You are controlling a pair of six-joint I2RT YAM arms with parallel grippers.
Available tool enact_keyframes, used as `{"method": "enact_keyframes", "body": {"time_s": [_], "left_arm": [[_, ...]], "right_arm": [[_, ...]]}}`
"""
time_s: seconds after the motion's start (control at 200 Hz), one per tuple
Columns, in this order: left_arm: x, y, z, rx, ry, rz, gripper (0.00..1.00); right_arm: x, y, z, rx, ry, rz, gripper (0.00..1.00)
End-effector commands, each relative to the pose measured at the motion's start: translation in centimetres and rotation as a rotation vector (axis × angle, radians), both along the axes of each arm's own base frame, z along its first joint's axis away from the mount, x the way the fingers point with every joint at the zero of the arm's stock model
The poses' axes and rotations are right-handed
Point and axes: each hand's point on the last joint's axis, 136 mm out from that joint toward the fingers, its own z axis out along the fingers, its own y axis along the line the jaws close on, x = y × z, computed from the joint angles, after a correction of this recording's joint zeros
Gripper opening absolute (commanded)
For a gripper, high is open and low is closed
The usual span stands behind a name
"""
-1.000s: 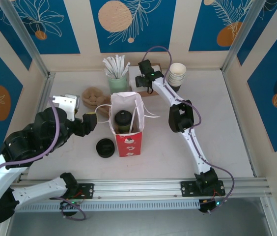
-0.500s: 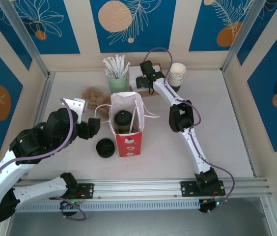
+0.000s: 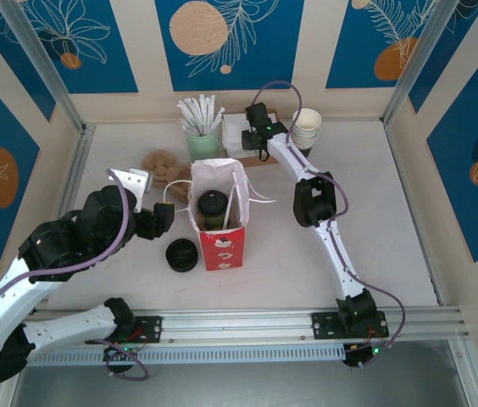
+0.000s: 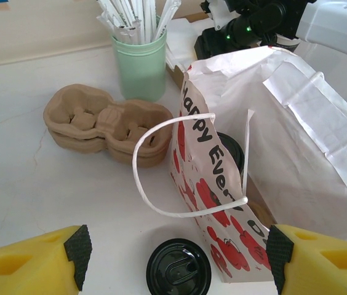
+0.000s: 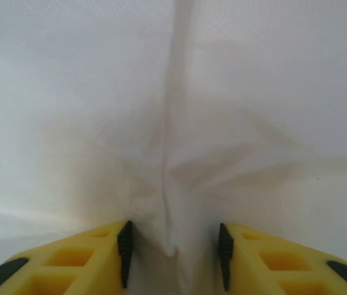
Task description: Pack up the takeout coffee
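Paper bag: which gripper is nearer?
Left. The left gripper sits just left of the paper bag; the right gripper is farther back, over the white napkins.

Seen from above and behind the arms, the overhead camera looks down on the whole tabletop [image 3: 375, 220]. The left wrist camera sits high at near left, facing far and right past the left end effector [image 4: 179, 258] toward the paper bag [image 4: 296, 166] and straw cup [image 4: 139, 70], both shared with the overhead view. The right wrist camera looks past the right end effector [image 5: 173, 258], hard up against white paper [image 5: 173, 92].
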Motion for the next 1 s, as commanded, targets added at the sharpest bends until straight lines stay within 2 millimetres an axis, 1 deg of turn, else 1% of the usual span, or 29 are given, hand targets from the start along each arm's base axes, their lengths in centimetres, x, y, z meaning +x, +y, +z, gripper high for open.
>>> {"method": "enact_keyframes", "body": {"time_s": [0.0,0.14,0.195,0.265,0.38,0.485,0.61,0.685,0.7,0.715,0.855,0.885,0.995], "left_arm": [[0.1,0.0,0.2,-0.017,-0.003,0.006,0.76],[0.0,0.2,0.0,-0.013,0.001,0.011,0.76],[0.0,0.4,0.0,-0.015,-0.005,0.019,0.76],[0.0,0.5,0.1,-0.021,-0.013,0.021,0.76],[-0.3,0.9,0.1,-0.028,-0.017,0.026,0.76],[-0.4,1.2,0.1,-0.029,-0.018,0.030,0.76],[-0.5,1.3,0.1,-0.039,-0.022,0.032,0.76],[-0.6,1.3,0.1,-0.041,-0.023,0.031,0.77],[-0.6,1.4,0.1,-0.040,-0.024,0.032,0.77],[-0.6,1.4,0.0,-0.042,-0.024,0.033,0.77],[-0.6,1.4,-0.6,-0.051,-0.021,0.041,0.77],[-0.6,1.4,-0.9,-0.052,-0.018,0.044,0.77],[-0.5,1.9,-1.4,-0.064,-0.021,0.075,0.77]], "right_arm": [[0.5,1.0,1.7,0.039,-0.038,0.025,0.40],[0.8,1.3,3.8,0.060,-0.079,0.037,0.35],[0.9,1.5,4.7,0.072,-0.096,0.044,0.31],[1.1,1.7,5.3,0.082,-0.112,0.048,0.25],[1.0,1.9,6.3,0.095,-0.121,0.043,0.23],[0.7,1.8,8.1,0.110,-0.135,0.035,0.21],[0.1,2.0,11.9,0.129,-0.175,0.044,0.17],[-0.7,2.0,14.4,0.132,-0.196,0.050,0.12],[-0.8,2.0,14.6,0.132,-0.195,0.049,0.11],[-1.0,1.9,15.3,0.135,-0.201,0.049,0.10],[-2.9,1.6,20.0,0.149,-0.236,0.053,0.06],[-3.4,1.5,20.8,0.147,-0.238,0.052,0.05],[-5.5,1.3,24.7,0.163,-0.266,0.066,0.03]]}}
